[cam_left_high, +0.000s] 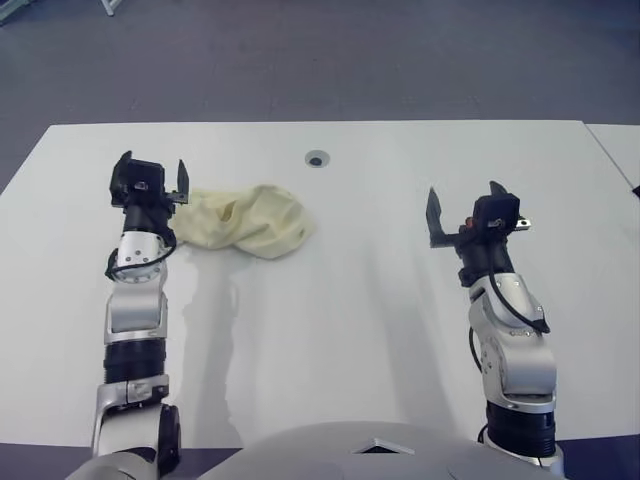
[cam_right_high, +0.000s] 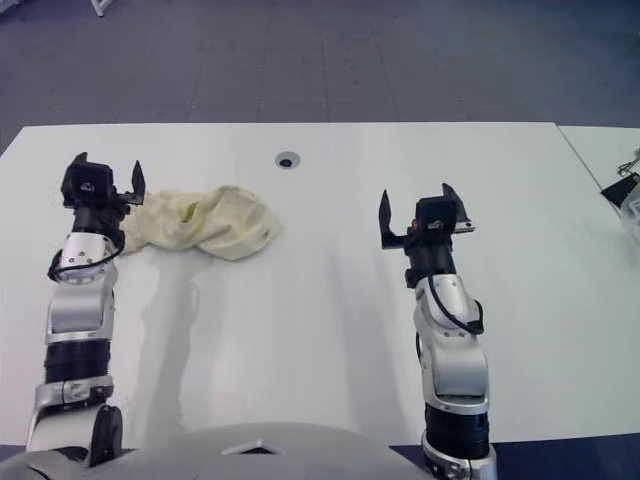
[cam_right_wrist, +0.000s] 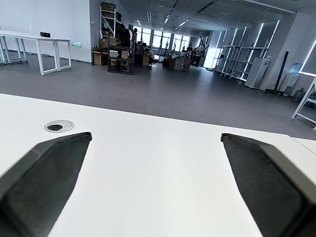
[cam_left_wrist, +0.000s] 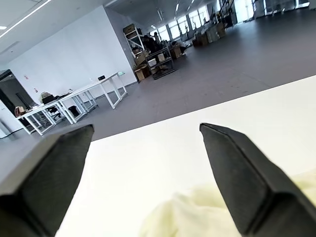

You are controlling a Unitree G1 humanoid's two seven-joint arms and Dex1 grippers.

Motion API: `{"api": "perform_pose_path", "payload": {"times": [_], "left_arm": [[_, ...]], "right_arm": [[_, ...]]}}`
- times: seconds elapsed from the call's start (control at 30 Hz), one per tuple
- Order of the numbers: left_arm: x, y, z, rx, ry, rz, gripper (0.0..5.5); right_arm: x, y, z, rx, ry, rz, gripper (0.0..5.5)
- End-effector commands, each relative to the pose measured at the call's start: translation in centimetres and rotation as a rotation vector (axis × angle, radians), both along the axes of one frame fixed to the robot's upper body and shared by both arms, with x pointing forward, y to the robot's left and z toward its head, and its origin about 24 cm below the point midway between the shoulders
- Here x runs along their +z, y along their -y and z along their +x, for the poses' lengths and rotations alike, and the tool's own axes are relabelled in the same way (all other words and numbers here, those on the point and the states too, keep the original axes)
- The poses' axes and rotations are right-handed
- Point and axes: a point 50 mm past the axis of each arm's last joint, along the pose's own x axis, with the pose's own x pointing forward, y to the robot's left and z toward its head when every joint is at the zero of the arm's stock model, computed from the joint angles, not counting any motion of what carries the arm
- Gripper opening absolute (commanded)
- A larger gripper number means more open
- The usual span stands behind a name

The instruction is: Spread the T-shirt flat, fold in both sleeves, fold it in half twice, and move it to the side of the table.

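Note:
A pale yellow T-shirt point(cam_left_high: 250, 221) lies crumpled in a heap on the white table point(cam_left_high: 350, 330), left of the middle. My left gripper point(cam_left_high: 153, 180) stands open at the heap's left end, its right finger close to the cloth, nothing between its fingers. The left wrist view has the cloth point(cam_left_wrist: 197, 217) just below the open fingers point(cam_left_wrist: 247, 177). My right gripper point(cam_left_high: 465, 208) is open over bare table on the right, well apart from the T-shirt, with both its fingertips point(cam_right_wrist: 44, 168) wide apart in the right wrist view.
A round cable grommet point(cam_left_high: 317, 158) sits in the table behind the T-shirt. A second table edge point(cam_left_high: 620, 150) adjoins at the far right. Bare tabletop stretches in front of and between the arms.

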Motion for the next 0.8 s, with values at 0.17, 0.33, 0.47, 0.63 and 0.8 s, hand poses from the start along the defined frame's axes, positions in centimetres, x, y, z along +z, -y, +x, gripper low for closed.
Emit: {"api": "perform_pose_path", "payload": {"times": [0.17,0.33,0.47,0.63,0.8], "left_arm": [[-2.0,-4.2,0.9,0.076,-0.205,0.183,5.24],[-5.3,-1.1,0.3,-0.039,-0.308,0.129,5.39],[-6.6,1.1,-0.6,-0.095,-0.331,0.123,5.39],[-6.5,4.4,-1.4,-0.227,-0.309,0.162,5.39],[-6.2,8.9,-2.1,-0.446,-0.301,0.189,5.39]], "right_arm": [[-0.2,-0.2,-0.1,0.022,-0.028,0.008,5.40],[-0.1,0.0,-0.2,0.025,-0.037,0.010,5.40],[0.8,0.0,-0.4,0.087,-0.014,-0.056,5.40],[2.9,0.9,0.1,0.204,0.036,-0.242,5.40],[5.1,1.8,0.8,0.278,0.073,-0.319,5.40]]}}
